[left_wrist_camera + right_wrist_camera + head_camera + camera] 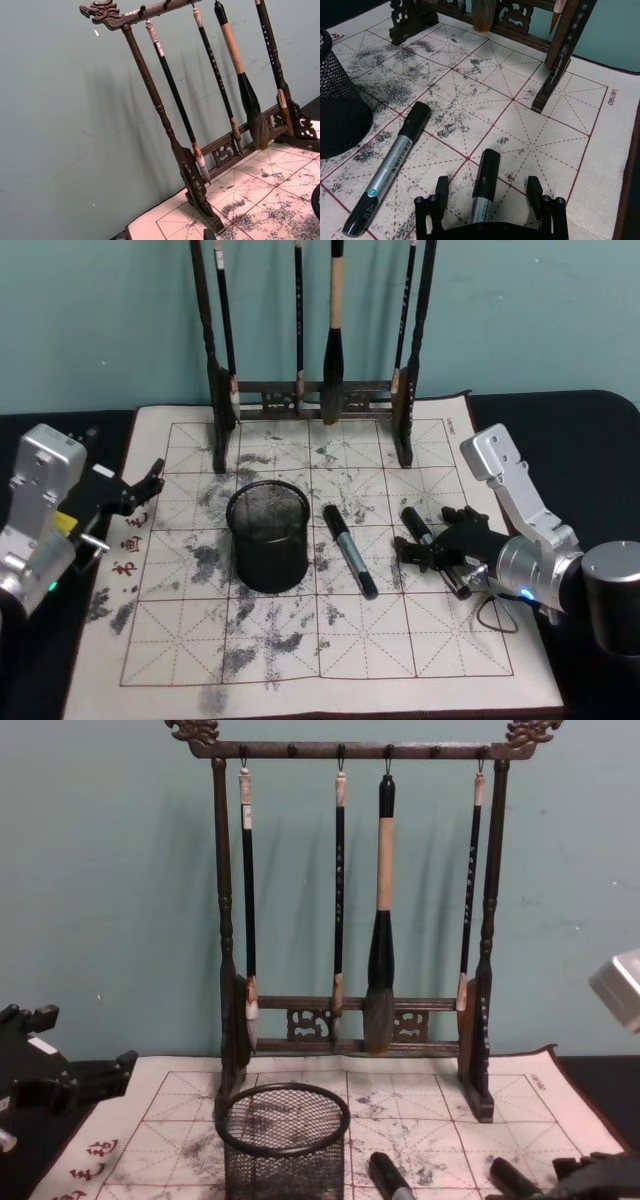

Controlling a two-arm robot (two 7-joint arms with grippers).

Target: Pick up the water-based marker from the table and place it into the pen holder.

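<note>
The water-based marker (414, 522) lies flat on the calligraphy mat (440, 640), to the right of the black mesh pen holder (267, 535). A second, grey-barrelled marker (350, 551) lies between them (we judge that one is not the target). Our right gripper (487, 184) sits low, spread wide, with a finger on each side of the marker and touching neither. We judge this pre-grasp: next comes closing squarely on the barrel, then lifting. The left gripper (135, 492) hangs at the mat's left edge.

The rack (270, 395) (brushes hanging) walls off the mat's (400, 640) far edge; bare mat lies before the cup (267, 540).
</note>
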